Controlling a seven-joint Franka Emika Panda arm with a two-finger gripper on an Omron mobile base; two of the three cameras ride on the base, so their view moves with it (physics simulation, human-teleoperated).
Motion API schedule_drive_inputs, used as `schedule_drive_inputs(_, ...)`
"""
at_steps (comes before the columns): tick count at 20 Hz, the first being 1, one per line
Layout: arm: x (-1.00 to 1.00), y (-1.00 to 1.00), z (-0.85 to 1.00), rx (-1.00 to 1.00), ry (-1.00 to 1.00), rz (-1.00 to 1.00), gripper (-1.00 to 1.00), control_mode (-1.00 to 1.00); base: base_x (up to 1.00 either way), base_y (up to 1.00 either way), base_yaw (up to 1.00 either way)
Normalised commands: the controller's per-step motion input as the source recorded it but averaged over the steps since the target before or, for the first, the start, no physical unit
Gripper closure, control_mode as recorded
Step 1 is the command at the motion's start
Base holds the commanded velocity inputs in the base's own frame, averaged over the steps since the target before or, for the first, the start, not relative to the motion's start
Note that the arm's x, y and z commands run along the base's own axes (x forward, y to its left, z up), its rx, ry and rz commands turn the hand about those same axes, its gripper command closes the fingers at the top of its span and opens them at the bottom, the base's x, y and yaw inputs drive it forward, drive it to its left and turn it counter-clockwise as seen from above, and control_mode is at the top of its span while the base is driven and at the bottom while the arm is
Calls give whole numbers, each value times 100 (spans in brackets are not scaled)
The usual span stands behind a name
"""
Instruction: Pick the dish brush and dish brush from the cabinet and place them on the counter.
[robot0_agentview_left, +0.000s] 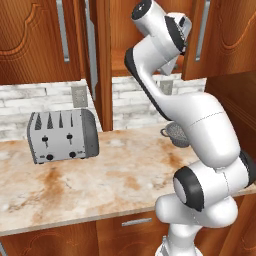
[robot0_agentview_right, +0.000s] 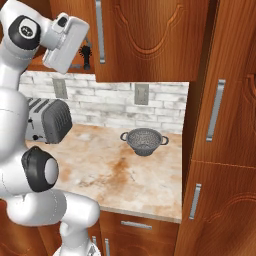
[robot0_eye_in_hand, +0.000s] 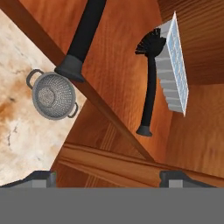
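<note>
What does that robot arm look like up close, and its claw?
The arm is thick, rounded glossy white segments with dark grey bands and caps at the joints. No cables are visible, just a small white logo on a joint cap. The claw ends in two small dark finger tips.

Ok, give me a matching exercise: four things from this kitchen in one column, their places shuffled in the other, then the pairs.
Things:
1. toaster
2. colander
3. ice tray
4. end effector

Places:
A. up at the open cabinet, fingers apart
B. on the cabinet shelf, beside a brush
C. on the counter by the backsplash, left of the cabinet opening
D. on the counter near the tall right-hand cabinet

Pairs: 1-C, 2-D, 3-B, 4-A
</note>
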Motion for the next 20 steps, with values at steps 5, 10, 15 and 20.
schedule_drive_inputs(5,1,-17,0,-4,3,-12,-100,-100,0,0,0)
schedule_drive_inputs(10,-21,-42,0,-2,0,-16,-100,-100,0,0,0)
schedule_drive_inputs(15,-32,-54,0,0,1,-20,-100,-100,0,0,0)
schedule_drive_inputs(20,-35,-51,0,0,0,-20,-100,-100,0,0,0)
